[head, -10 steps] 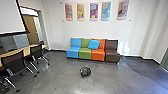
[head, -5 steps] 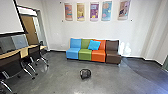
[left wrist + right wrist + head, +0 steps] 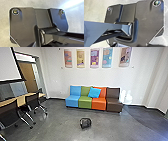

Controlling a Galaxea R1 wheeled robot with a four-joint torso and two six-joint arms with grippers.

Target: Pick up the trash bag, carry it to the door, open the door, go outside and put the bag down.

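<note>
A small black trash bag, rounded and squat, with a dull sheen, is seen at twelve o'clock on the smooth grey floor. It is rested there on its base, bunched into a compact lump, with a dark curved edge shown at its nine o'clock side. Whether it is tied cannot be told. At about ten o'clock, well apart from the bag and farther off, a tall, flat, tan wooden door is seen standing upright; whether it is closed cannot be made out.
</note>
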